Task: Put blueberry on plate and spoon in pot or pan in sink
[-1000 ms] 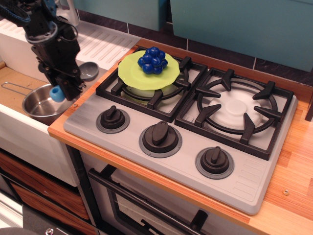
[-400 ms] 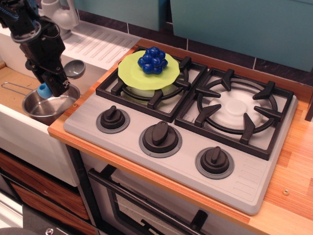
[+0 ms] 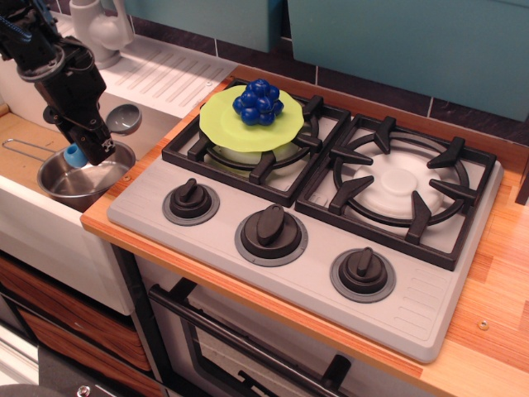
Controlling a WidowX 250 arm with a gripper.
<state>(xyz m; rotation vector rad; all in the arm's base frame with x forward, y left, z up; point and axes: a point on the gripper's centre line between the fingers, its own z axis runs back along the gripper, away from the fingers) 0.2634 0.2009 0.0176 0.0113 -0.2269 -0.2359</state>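
The blueberry (image 3: 258, 102) lies on the lime-green plate (image 3: 240, 128), which rests on the left burner of the stove. My gripper (image 3: 91, 147) is at the far left, just above the steel pot (image 3: 76, 180) that stands in the sink (image 3: 18, 136). It is shut on the spoon. The spoon's grey bowl (image 3: 126, 118) sticks out up and to the right. Its light-blue handle end (image 3: 74, 155) pokes out low on the left, over the pot's mouth. The pot's thin wire handle (image 3: 25, 149) points left.
The black stove grates (image 3: 397, 186) and three knobs (image 3: 271, 227) fill the middle. The ribbed white drainboard (image 3: 169, 74) and the tap (image 3: 99, 25) lie behind the sink. A wooden counter edge (image 3: 103, 227) runs between the pot and the stove. Teal boxes (image 3: 413, 41) stand at the back.
My gripper has moved left with the spoon, a little further over the pot. The spoon's blue handle end now sits lower, at the pot's mouth. The blueberry and plate have not moved.
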